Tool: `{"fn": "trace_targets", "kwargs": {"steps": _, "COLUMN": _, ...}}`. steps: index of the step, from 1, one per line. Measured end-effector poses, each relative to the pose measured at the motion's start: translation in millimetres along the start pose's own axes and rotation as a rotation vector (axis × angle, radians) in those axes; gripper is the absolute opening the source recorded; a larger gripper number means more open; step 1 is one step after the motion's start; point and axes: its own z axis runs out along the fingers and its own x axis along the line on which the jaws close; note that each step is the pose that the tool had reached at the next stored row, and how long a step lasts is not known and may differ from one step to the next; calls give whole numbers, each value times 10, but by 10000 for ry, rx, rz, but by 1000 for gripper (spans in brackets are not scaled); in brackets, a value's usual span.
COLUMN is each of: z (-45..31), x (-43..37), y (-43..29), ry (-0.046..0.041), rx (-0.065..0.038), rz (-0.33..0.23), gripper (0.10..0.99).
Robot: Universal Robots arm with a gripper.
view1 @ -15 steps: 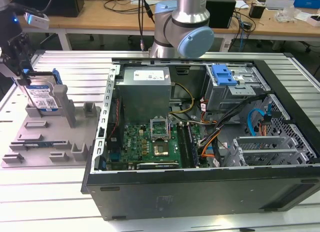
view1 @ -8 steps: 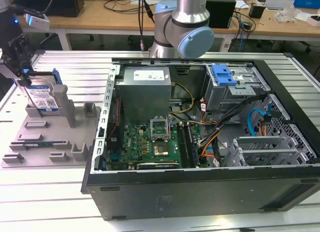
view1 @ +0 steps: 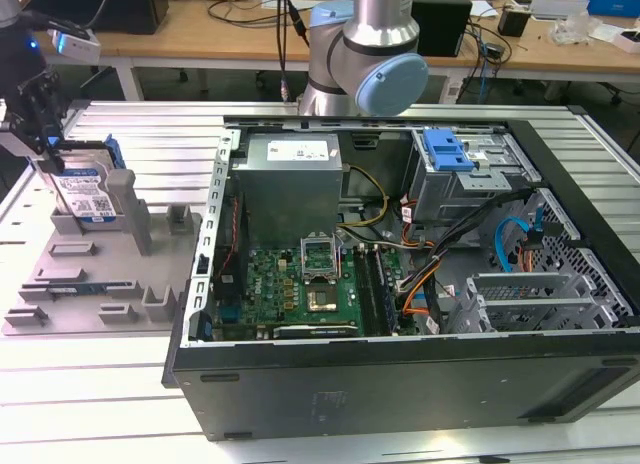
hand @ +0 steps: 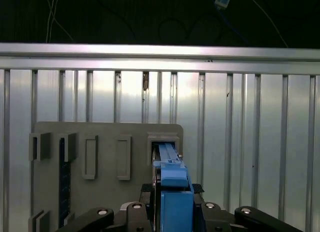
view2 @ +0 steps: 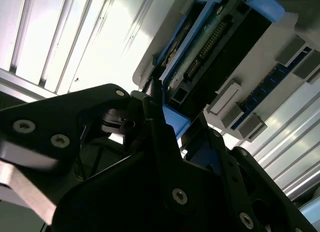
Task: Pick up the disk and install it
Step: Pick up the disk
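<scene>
The disk (view1: 88, 192), silver with a white-and-blue label and a blue carrier frame, stands on edge in a slot of the grey fixture (view1: 95, 289) at the exterior view's left. My gripper (view1: 48, 162) comes down on it from above. In both wrist views the black fingers (hand: 150, 204) flank the blue carrier (hand: 173, 189) and the gripper (view2: 172, 123) is still partly open, not yet shut on the disk (view2: 210, 47). The disk's lower end still sits in the slot (hand: 164, 142).
An open computer case (view1: 400, 369) fills the exterior view's middle and right, holding a grey metal box (view1: 290, 179), a motherboard (view1: 300, 284) and a drive cage with a bare blue bracket (view1: 446, 150). The arm's base (view1: 365, 54) rises behind the case. Benches stand behind.
</scene>
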Motion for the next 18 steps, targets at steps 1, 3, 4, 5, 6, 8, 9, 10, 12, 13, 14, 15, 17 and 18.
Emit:
{"fn": "trace_targets", "kwargs": {"steps": 1, "z": 2, "x": 0, "y": 0, "ry": 0, "rx": 0, "rz": 0, "gripper": 392}}
{"fn": "trace_targets", "kwargs": {"steps": 3, "z": 6, "x": 0, "y": 0, "ry": 0, "rx": 0, "rz": 0, "gripper": 392}}
{"fn": "trace_targets", "kwargs": {"steps": 4, "z": 9, "x": 0, "y": 0, "ry": -1, "rx": 0, "rz": 0, "gripper": 392}}
{"fn": "trace_targets", "kwargs": {"steps": 5, "z": 11, "x": 0, "y": 0, "ry": 0, "rx": 0, "rz": 0, "gripper": 392}}
{"fn": "trace_targets", "kwargs": {"steps": 6, "z": 13, "x": -1, "y": 0, "ry": 0, "rx": 0, "rz": 0, "gripper": 392}}
{"fn": "trace_targets", "kwargs": {"steps": 8, "z": 15, "x": 0, "y": 0, "ry": 0, "rx": 0, "rz": 0, "gripper": 392}}
{"fn": "trace_targets", "kwargs": {"steps": 9, "z": 16, "x": -1, "y": 0, "ry": 0, "rx": 0, "rz": 0, "gripper": 392}}
{"fn": "trace_targets", "kwargs": {"steps": 10, "z": 16, "x": 0, "y": 0, "ry": 0, "rx": 0, "rz": 0, "gripper": 392}}
{"fn": "trace_targets", "kwargs": {"steps": 12, "z": 16, "x": -1, "y": 0, "ry": -1, "rx": 0, "rz": 0, "gripper": 392}}
{"fn": "trace_targets", "kwargs": {"steps": 13, "z": 16, "x": 0, "y": 0, "ry": 0, "rx": 0, "rz": 0, "gripper": 369}}
{"fn": "trace_targets", "kwargs": {"steps": 14, "z": 16, "x": -1, "y": 0, "ry": 0, "rx": 0, "rz": 0, "gripper": 369}}
{"fn": "trace_targets", "kwargs": {"steps": 15, "z": 16, "x": -1, "y": 0, "ry": 0, "rx": 0, "rz": 1, "gripper": 369}}
{"fn": "trace_targets", "kwargs": {"steps": 17, "z": 16, "x": 0, "y": 0, "ry": 0, "rx": 0, "rz": 0, "gripper": 369}}
{"fn": "trace_targets", "kwargs": {"steps": 18, "z": 16, "x": -1, "y": 0, "ry": 0, "rx": 0, "rz": 0, "gripper": 369}}
